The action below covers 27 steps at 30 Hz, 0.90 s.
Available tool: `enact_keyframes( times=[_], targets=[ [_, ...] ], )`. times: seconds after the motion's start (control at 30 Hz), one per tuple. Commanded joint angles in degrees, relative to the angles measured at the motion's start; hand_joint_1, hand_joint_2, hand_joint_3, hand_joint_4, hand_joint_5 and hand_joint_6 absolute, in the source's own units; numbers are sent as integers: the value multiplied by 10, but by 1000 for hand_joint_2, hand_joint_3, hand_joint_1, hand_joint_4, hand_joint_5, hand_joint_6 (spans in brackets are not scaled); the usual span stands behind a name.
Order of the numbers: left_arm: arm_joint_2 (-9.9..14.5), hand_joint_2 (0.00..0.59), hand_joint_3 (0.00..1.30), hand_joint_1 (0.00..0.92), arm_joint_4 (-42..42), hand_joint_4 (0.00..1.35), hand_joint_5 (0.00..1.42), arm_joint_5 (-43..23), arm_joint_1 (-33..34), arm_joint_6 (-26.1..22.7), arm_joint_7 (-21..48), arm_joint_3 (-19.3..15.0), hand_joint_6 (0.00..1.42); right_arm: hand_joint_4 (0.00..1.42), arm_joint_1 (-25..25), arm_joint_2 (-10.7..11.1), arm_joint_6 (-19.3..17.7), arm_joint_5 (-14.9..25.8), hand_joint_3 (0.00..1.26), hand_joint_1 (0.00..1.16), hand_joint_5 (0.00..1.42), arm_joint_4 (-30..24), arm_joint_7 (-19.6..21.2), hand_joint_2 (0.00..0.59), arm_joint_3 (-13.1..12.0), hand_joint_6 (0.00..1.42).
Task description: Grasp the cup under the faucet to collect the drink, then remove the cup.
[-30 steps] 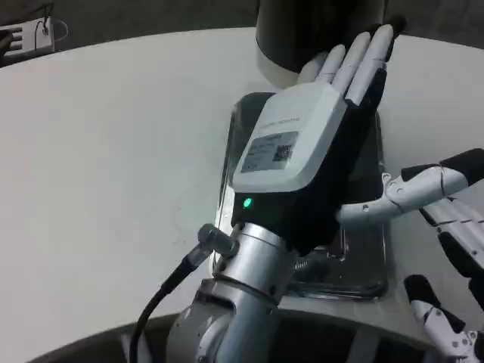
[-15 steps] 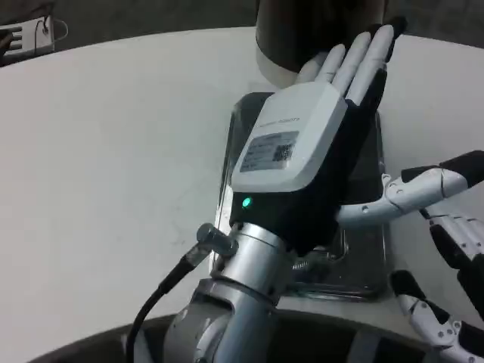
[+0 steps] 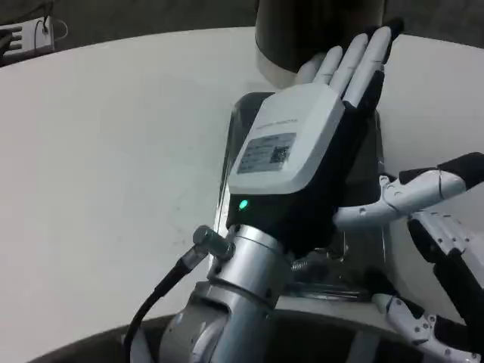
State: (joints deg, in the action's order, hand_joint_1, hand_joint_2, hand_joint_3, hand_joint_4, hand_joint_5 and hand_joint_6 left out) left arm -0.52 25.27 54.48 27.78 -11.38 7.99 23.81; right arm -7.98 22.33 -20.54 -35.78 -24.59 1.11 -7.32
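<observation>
Reach step: left hand [image 3: 302, 144], fingers [image 3: 355, 57] straight and pressed together, tips at the dispenser [image 3: 302, 30]; right hand [image 3: 435, 227] spread beside; cup hidden, so next find and grasp it.

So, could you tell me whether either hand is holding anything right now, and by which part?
Neither hand is holding anything. The left hand reaches flat over the metal tray and hides whatever lies beneath it; the right hand shows spread fingers with nothing in them.

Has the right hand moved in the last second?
Yes. The right hand has slid left along the picture's bottom edge, closer to the tray's front rim. The left hand barely changed.
</observation>
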Motion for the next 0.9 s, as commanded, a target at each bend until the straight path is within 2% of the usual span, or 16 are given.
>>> enact_keyframes(
  times=[0.03,0.23,0.73,0.9],
  targets=[
    [1,110,0,0,3,0,0,3,-10,-3,18,11,0,55,15,-7,12,-5,3,254,109,19,5,371,16,216],
    [2,110,0,0,7,0,0,5,-11,-6,22,10,0,36,30,-6,20,-13,0,272,90,38,9,351,25,198],
    [5,110,0,0,17,0,0,10,-14,-10,24,4,0,22,70,-15,51,-2,0,287,86,69,5,341,46,189],
    [7,115,0,0,33,0,0,3,-31,8,-11,-10,0,22,79,-19,55,3,0,290,83,79,9,341,50,184]
  ],
)
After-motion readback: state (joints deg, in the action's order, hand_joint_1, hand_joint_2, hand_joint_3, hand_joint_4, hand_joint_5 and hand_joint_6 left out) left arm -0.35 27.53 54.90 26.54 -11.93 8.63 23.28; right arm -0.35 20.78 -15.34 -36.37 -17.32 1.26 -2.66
